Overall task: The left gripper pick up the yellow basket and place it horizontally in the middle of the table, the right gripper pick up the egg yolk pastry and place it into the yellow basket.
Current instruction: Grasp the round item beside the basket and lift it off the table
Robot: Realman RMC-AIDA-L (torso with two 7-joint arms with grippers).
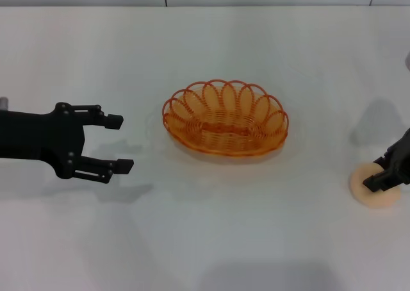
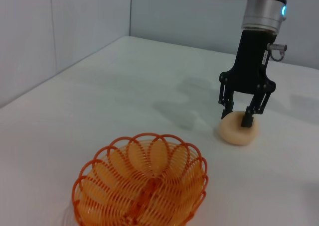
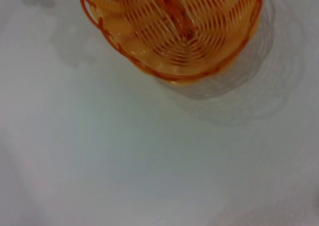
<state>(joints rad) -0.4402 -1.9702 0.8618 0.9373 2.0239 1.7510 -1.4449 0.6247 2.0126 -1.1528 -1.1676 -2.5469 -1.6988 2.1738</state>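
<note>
**Basket set down; right arm poised over the pastry**

The yellow basket sits on the white bench, about in the middle, with its long side running across the head view. Nothing lies in it. That suggests the first half of the job is finished.

The left gripper hangs off to the robot's left of the basket, well apart from it. Its jaws stand wide and hold nothing. It looks idle.

The step in hand is the pickup of the egg yolk pastry. The pastry rests on the bench at the robot's far right, well apart from the basket. The right gripper points straight down over it. In the left wrist view its jaws are spread, with the fingertips right at the pastry's top and one on each side of the dome. They have not yet closed on it, as far as I can judge, and the pastry is flat on the bench. The head view shows only the edge of this gripper, against the pastry.

The next move probably calls for a gentle close, since a soft bun may dent or slip. Then comes a lift clear of the bench and a carry towards the middle. The drop should be made over the basket's hollow, not its looped rim.
</note>
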